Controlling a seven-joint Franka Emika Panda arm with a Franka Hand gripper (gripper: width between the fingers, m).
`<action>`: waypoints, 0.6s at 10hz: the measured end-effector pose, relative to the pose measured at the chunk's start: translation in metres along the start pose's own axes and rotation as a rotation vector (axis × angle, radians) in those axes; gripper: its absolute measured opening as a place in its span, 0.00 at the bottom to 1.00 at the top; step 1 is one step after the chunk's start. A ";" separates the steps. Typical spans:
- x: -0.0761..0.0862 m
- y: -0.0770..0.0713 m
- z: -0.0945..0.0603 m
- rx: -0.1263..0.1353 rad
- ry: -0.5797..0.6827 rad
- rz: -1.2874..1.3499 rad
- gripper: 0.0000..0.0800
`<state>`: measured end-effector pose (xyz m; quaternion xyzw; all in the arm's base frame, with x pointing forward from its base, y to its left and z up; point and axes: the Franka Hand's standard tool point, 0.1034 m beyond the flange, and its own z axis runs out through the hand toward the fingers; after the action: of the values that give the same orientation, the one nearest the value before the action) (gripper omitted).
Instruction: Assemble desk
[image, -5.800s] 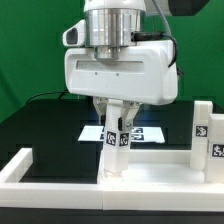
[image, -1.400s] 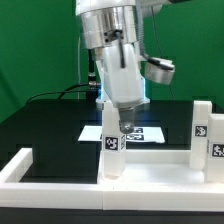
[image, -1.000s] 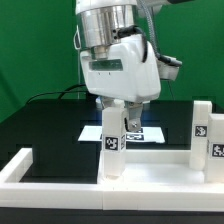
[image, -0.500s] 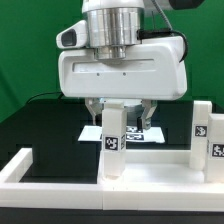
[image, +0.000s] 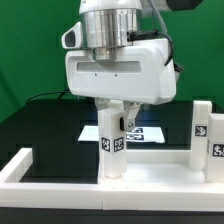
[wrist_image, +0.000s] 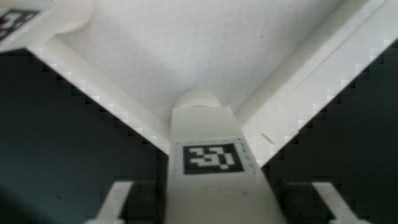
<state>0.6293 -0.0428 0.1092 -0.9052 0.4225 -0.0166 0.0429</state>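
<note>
Half a second ago the hand (image: 114, 125) faced the camera squarely with both fingers spread wide, clear of the leg (image: 112, 143); now it has turned a little and the fingers sit close in on the leg's top. Whether they actually pinch it, I cannot tell: in the wrist view the 2 fingers (wrist_image: 121, 203) show apart on either side of the tagged leg (wrist_image: 212, 150).

This leg stands upright on the white tabletop (image: 150, 172) at the front of the black counter (image: 45, 125). 2 more legs (image: 206, 133) stand at the exterior view's right. Behind lies the marker board (image: 140, 132).
</note>
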 end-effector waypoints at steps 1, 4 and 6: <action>0.000 0.000 0.000 0.000 0.000 0.067 0.37; 0.002 0.000 0.001 0.028 -0.022 0.517 0.37; 0.001 -0.005 0.002 0.064 -0.049 0.848 0.37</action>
<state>0.6337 -0.0407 0.1072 -0.6494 0.7557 0.0109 0.0839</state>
